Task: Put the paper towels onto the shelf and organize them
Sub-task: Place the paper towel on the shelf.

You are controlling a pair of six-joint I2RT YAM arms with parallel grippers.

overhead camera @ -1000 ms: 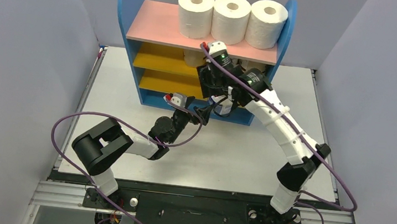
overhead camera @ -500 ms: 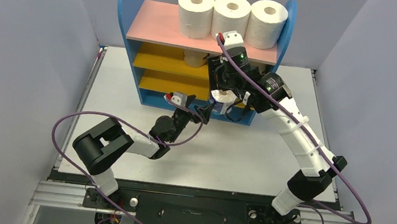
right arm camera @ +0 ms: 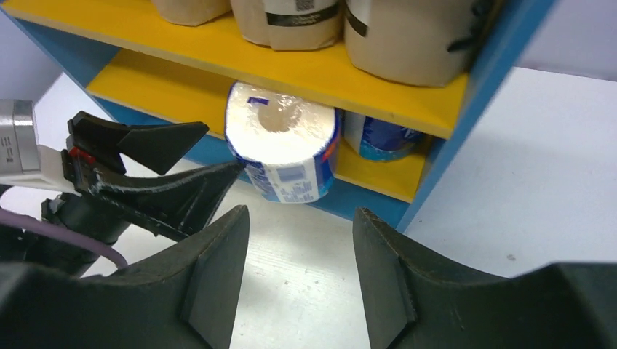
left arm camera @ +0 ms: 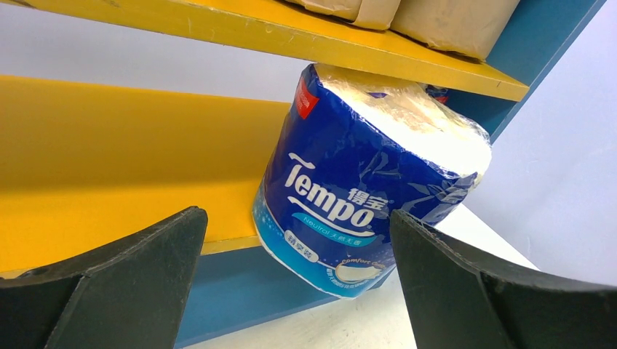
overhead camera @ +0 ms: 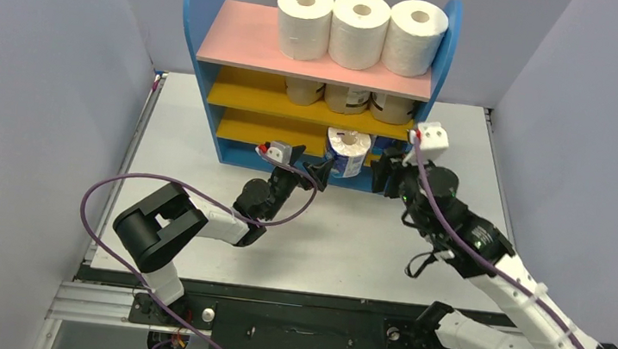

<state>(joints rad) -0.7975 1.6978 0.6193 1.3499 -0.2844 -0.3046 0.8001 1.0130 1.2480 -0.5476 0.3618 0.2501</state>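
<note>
The shelf (overhead camera: 202, 7) stands at the far edge of the table (overhead camera: 178, 148). Three white rolls (overhead camera: 357, 29) stand in a row on the right part of the pink top board (overhead camera: 237, 39), and the last one is against the right blue side panel. Three tan rolls (overhead camera: 347, 99) stand side by side at the right end of the upper yellow board (overhead camera: 249, 92).

One blue-and-white roll (overhead camera: 348, 152) is at the front edge of the lower yellow board (overhead camera: 245, 126), right of the middle. It is tilted forward, its lower part sticks out past that edge, and its top is right under the front edge of the upper yellow board. A second blue-and-white roll (right arm camera: 382, 135) is behind it to the right, in the right corner of the same board, and only part of it is visible.

The left gripper (overhead camera: 310, 173) is just in front of the tilted roll. Its jaws are spread very wide and it holds nothing. The right gripper (right arm camera: 300, 214) is above the table in front of the right end of the shelf. Its jaws are partly apart with nothing between them.
</note>
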